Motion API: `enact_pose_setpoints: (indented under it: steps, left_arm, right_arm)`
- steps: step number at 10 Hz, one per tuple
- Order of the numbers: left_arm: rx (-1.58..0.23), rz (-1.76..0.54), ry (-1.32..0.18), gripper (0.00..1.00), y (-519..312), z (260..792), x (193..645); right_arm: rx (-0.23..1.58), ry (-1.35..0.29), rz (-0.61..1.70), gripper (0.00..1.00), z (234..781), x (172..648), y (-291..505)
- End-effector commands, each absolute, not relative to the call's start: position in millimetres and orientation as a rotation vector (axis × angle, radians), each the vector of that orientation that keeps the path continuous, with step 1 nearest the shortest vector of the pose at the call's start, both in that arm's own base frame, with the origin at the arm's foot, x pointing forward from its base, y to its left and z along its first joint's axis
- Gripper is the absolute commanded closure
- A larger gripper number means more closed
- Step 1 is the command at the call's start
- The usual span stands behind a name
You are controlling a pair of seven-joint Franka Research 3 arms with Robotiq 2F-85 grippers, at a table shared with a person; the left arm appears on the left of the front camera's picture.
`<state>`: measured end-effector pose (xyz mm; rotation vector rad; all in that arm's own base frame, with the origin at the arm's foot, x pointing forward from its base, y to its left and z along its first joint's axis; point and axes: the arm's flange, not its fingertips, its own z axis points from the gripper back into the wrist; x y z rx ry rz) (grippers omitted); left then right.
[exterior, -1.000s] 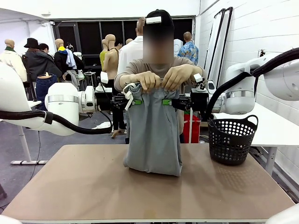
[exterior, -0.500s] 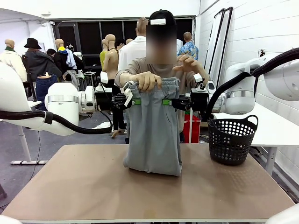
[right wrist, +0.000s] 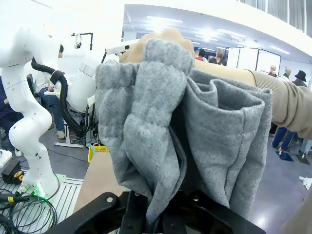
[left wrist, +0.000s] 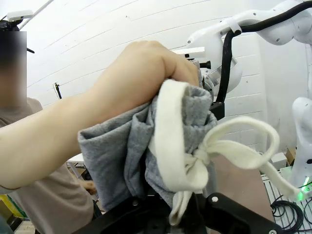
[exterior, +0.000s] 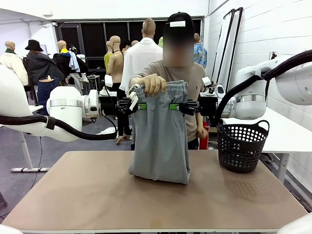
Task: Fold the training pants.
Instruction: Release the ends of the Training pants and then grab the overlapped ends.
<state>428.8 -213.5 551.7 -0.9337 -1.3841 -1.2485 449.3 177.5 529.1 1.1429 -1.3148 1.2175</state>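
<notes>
While the pants [exterior: 160, 136] hang between the arms, we find their long axis upright: the waistband is at the top and the legs drop straight to the worktop [exterior: 73, 195], where the lower end rests doubled on the surface. The left gripper [exterior: 140, 106] is clamped on one side of the waistband and the right gripper [exterior: 174, 106] on the other, level with each other and facing inward. A person's hand [exterior: 154, 84] grasps the top edge just above the left gripper, beside the white drawstring [left wrist: 234, 146]. We judge that laying the cloth flat needs both grippers to travel together. The worktop is bare on the near side, and the basket [exterior: 242, 146] stands well apart at the right.
</notes>
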Motion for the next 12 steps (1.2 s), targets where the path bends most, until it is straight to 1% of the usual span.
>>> enact_pose_setpoints:
  steps: [1,12]
  left_arm:
    - [-0.928,-1.252,-1.404,1.00,-214.8,552.9,427.9]
    - [-0.928,-1.252,-1.404,1.00,-214.8,552.9,427.9]
  right_arm:
    - [1.141,-1.317,1.221,1.00,531.3,448.6,178.1]
    - [1.141,-1.317,1.221,1.00,531.3,448.6,178.1]
